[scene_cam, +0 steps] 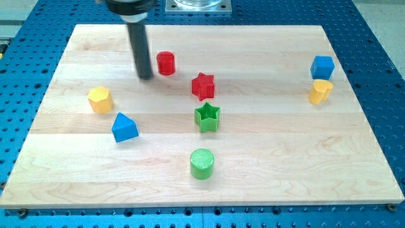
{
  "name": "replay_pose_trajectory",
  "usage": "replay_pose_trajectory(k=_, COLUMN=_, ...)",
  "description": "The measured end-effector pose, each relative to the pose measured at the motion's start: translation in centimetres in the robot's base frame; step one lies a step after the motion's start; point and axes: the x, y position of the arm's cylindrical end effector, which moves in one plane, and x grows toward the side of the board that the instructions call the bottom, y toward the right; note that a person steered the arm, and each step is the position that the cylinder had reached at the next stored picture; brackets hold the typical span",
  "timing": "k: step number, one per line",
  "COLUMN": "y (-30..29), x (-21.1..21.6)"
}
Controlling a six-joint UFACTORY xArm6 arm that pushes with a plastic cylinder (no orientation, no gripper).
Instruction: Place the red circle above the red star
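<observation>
The red circle [166, 63] is a short red cylinder standing on the wooden board, up and to the left of the red star [203, 86]. The star lies near the board's middle. My tip [145, 76] is the lower end of the dark rod that comes down from the view's top. It rests on the board just left of the red circle, with a small gap between them.
A green star [207, 117] lies right below the red star, and a green circle [202, 164] lower still. A yellow block [100, 100] and a blue triangular block [124, 128] sit at the left. A blue cube [322, 66] and a yellow block [320, 91] sit at the right.
</observation>
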Motion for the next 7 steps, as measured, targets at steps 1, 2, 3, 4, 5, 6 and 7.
replay_pose_trajectory(k=1, y=-6.3, x=0.1)
replay_pose_trajectory(k=2, y=-2.1, x=-0.8)
replay_pose_trajectory(k=3, y=2.0, x=-0.9)
replay_pose_trajectory(k=4, y=4.6, x=-0.9)
replay_pose_trajectory(k=5, y=6.5, x=-0.9)
replay_pose_trajectory(k=6, y=8.3, x=-0.9)
replay_pose_trajectory(k=7, y=10.6, x=-0.9)
